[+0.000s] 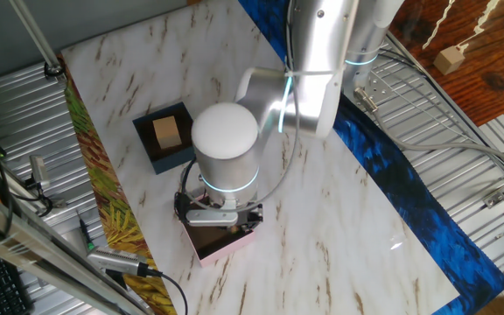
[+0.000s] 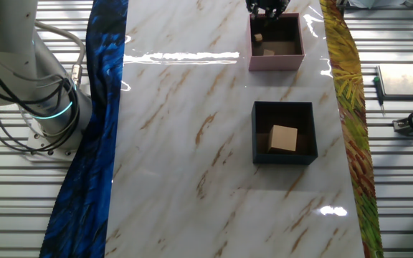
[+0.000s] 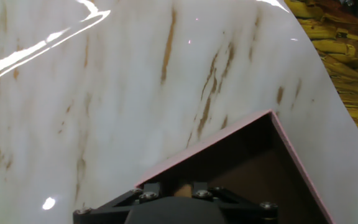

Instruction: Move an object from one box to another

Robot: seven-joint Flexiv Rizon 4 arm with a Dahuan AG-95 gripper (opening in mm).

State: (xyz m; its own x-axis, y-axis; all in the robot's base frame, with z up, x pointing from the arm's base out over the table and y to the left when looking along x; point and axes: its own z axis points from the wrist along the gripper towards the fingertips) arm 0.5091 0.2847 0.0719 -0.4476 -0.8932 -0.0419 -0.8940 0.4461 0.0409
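The other fixed view gave the clearest layout: the navy-blue box [image 2: 283, 132] sat mid-table on the marble table [image 2: 192, 143] with a tan cube [image 2: 284, 137] resting inside it, and the pink box [image 2: 276, 41] was further along the same side, near the far edge, apart from the blue one. That view also showed two small tan bits [image 2: 264, 44] on the pink box's brown floor, which the other fixed camera didn't catch. The pincer [image 2: 265, 7] only peeked in at the top edge there, right over the pink box's far wall. In one fixed view the arm's big white joint [image 1: 226, 144] blocked most of it, so the pink box [image 1: 226, 248] was just a corner poking out beneath the pincer [image 1: 221, 216], while the navy-blue box [image 1: 166, 136] with its tan cube [image 1: 166, 133] was plainly visible just beside the arm. The hand view looked down past the pincer [image 3: 182, 190] into a corner of the pink box [image 3: 291, 149], and something small and tan showed between the fingers, but honestly I couldn't tell whether it was gripped or how far apart the fingers stood.
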